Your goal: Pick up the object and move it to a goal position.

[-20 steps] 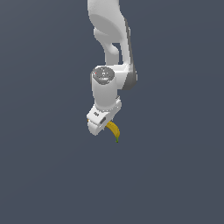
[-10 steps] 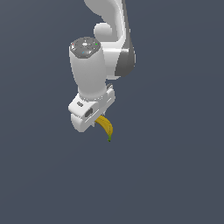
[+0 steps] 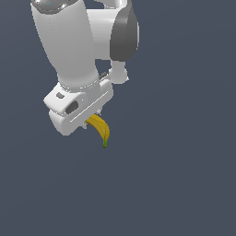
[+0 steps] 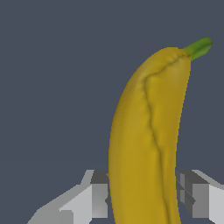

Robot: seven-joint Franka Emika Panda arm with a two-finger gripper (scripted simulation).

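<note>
From the exterior view's left I see the big white arm segment (image 3: 64,41) coming down from the top edge, with a dark grey joint cap (image 3: 123,34) beside it toward the exterior view's right. Under it sits the white hand (image 3: 91,120), tilted. The small curved yellow banana with a green stem tip (image 3: 101,129) sticks out below the hand and points down toward the exterior view's right, with only the plain dark grey background around it.

In the wrist view the banana (image 4: 146,144) fills the middle, and the two light grey fingers (image 4: 97,192) press on both its sides. So the hand is closed around the banana, as narrow as the fruit allows, and it holds it firmly.
</note>
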